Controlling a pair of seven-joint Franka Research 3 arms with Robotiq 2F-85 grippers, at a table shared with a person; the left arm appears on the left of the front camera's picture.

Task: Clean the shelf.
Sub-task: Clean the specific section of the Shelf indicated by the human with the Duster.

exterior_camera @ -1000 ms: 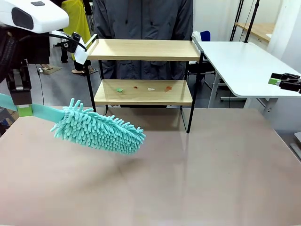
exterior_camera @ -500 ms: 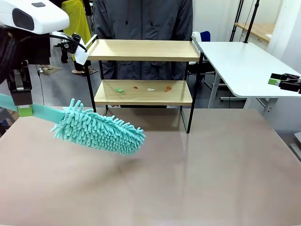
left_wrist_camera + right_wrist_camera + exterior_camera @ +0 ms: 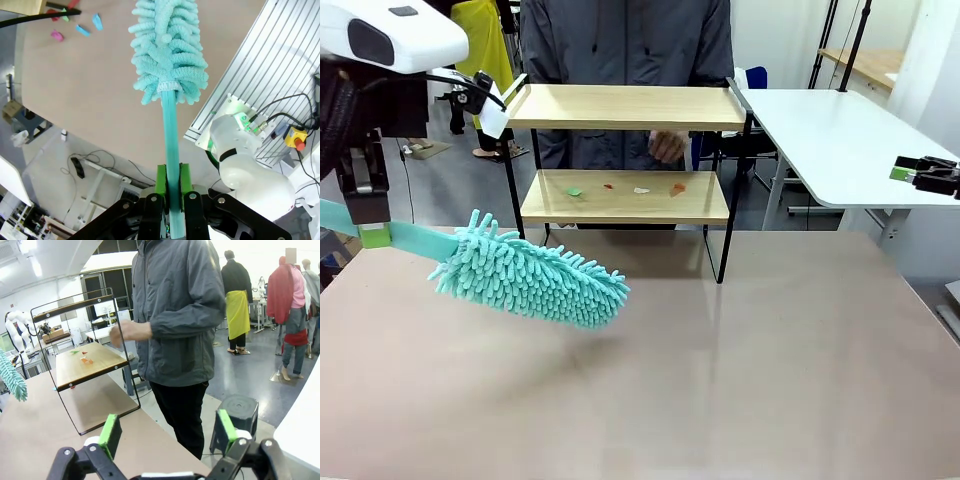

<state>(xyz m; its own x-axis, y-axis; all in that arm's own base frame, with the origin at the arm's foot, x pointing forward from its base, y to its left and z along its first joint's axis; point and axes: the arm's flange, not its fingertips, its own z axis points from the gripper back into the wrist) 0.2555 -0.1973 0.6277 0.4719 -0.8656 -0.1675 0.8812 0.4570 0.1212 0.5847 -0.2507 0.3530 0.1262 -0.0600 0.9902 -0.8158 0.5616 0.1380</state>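
The shelf (image 3: 625, 107) stands at the table's far middle, its light boards held in a black frame. Small coloured scraps (image 3: 641, 189) lie on its lower board (image 3: 620, 207). My left gripper (image 3: 372, 236) is at the left edge, shut on the handle of a teal fluffy duster (image 3: 530, 282). The duster head hangs above the table, in front of and below the shelf's left end. In the left wrist view the green pads (image 3: 161, 182) clamp the handle (image 3: 171, 145). My right gripper (image 3: 920, 175) is far right and open, with its pads (image 3: 110, 435) wide apart and nothing between them.
A person (image 3: 175, 315) stands behind the shelf with one hand (image 3: 667, 146) between its two boards. A white side table (image 3: 830, 140) is at the back right. A few coloured bits (image 3: 82, 30) show on the brown table (image 3: 720, 380) beyond the duster head.
The person's hand has come into view behind the shelf, between the boards. Neither arm nor the duster has moved.
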